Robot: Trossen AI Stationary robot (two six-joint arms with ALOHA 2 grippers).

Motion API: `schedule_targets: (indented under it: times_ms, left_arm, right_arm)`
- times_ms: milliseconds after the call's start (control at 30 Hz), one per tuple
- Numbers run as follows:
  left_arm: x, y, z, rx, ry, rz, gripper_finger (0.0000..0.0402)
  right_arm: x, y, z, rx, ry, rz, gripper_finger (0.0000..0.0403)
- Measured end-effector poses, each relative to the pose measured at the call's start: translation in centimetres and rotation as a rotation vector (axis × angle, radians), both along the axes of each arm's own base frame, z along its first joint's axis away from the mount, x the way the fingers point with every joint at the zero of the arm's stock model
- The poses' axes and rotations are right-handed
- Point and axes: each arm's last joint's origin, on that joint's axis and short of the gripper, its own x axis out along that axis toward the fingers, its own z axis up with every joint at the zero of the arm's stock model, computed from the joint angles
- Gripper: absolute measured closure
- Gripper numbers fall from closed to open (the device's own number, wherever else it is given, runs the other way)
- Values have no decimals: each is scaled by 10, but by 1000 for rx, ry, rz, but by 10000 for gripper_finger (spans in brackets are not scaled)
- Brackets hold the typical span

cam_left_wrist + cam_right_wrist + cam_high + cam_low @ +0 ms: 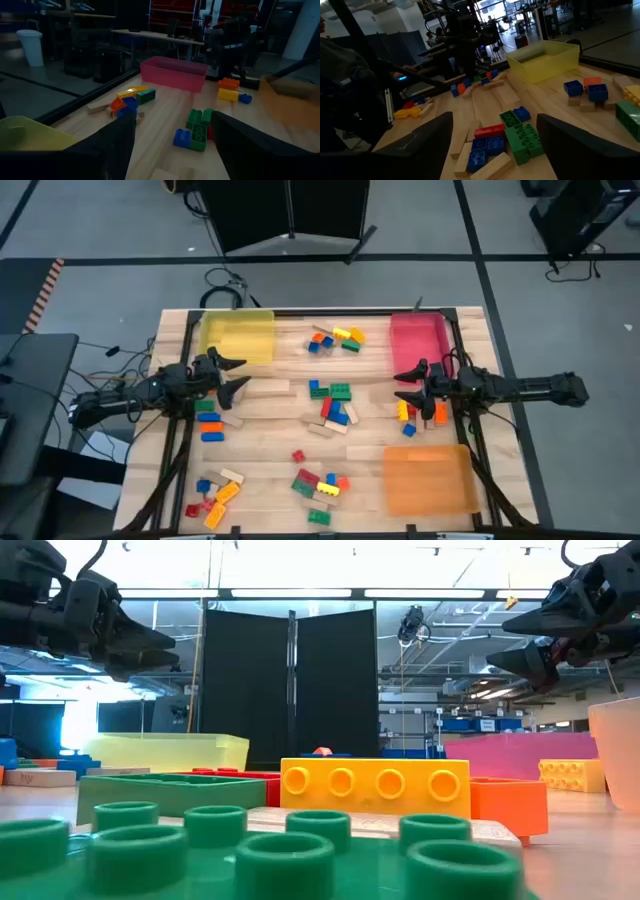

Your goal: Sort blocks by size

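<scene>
While both grippers, left [236, 374] and right [404, 384], hover with fingers wide and empty, studded glossy plastic blocks [332, 402] and plain wooden ones scatter across the wood-grain table [370, 450].

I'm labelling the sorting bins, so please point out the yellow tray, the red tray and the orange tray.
yellow tray [238, 337]: high view, on its translucent floor near the middle.
red tray [418, 345]: high view, on its floor, above the right arm.
orange tray [428, 480]: high view, on its bare floor.
</scene>
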Motion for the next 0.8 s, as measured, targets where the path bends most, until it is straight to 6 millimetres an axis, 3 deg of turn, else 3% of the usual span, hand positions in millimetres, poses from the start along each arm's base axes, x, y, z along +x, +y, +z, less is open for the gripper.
schedule_targets:
  times_ms: [800]
  left_arm:
    - [0,0,0,0,-1,0,137]
  right_arm:
    - [0,0,0,0,0,-1,105]
